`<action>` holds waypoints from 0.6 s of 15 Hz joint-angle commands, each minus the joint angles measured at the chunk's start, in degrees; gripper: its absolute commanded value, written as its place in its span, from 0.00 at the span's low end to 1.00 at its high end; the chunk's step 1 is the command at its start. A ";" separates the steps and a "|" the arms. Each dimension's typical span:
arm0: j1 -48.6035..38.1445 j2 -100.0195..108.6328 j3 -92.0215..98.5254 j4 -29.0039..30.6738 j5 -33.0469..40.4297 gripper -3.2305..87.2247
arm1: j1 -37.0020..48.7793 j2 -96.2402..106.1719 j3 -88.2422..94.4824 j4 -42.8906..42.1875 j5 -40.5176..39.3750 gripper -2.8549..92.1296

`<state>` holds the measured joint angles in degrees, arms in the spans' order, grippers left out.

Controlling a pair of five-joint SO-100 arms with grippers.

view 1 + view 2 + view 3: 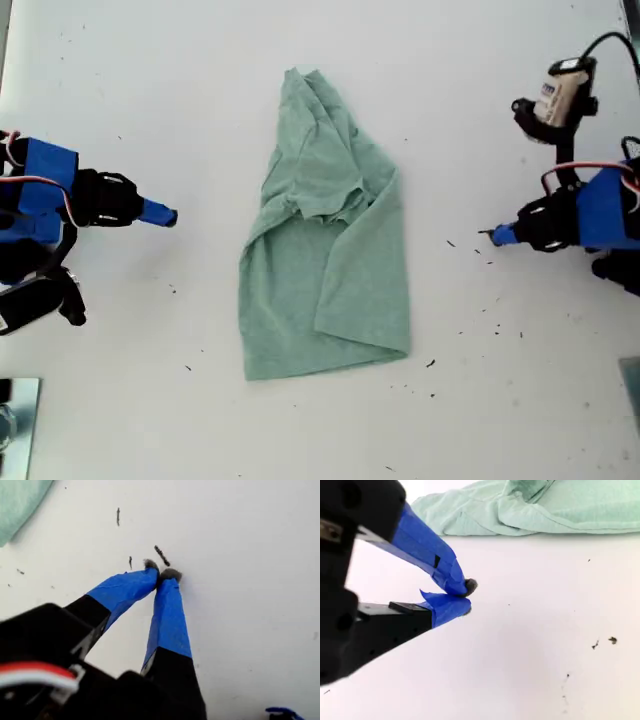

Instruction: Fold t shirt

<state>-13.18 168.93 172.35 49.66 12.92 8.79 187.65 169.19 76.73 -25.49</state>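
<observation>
My first gripper has its blue-taped fingertips pressed together with nothing between them, the tips low over the bare white table among a few dark specks of debris. A corner of the t shirt shows at the edge of that wrist view, well apart from the tips. Going by the specks around its tip, this gripper is the one at the exterior view's right, pointing toward the middle of the table.

My second gripper also has its taped tips closed on each other and grips nothing. The t shirt lies beyond it, apart from the tips, its edge bunched in soft folds. In the exterior view this gripper sits at the left, pointing inward.

The t shirt lies in the middle of the table between the two grippers, touching neither. It is partly folded: a narrow bunched end toward the exterior view's top, a wider squarish part toward the bottom, with one layer lapped over the other along a slanting edge. More dark specks are scattered on the table at the exterior view's lower right.
</observation>
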 commanded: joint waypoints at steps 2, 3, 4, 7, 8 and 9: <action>4.75 -16.79 -20.48 6.06 -3.43 0.03 | 2.55 1.14 0.70 -1.67 -2.37 0.05; 7.47 -26.46 -31.99 10.81 -4.83 0.03 | 2.99 1.14 0.88 -1.85 -2.64 0.05; 10.20 -34.72 -43.33 15.91 -6.59 0.03 | 3.08 1.58 1.32 -1.85 -2.64 0.05; 18.02 -58.01 -77.34 31.20 -9.32 0.03 | 3.08 4.48 4.75 -1.93 -1.67 0.05; 19.69 -63.63 -85.34 33.84 -9.32 0.14 | 3.16 6.77 5.19 -0.79 -1.85 0.05; 21.01 -68.55 -91.67 36.21 -9.49 0.30 | 3.16 8.53 5.71 0.09 -1.85 0.05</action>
<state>5.45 105.56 92.90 82.53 4.22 11.43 194.15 173.85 75.94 -27.25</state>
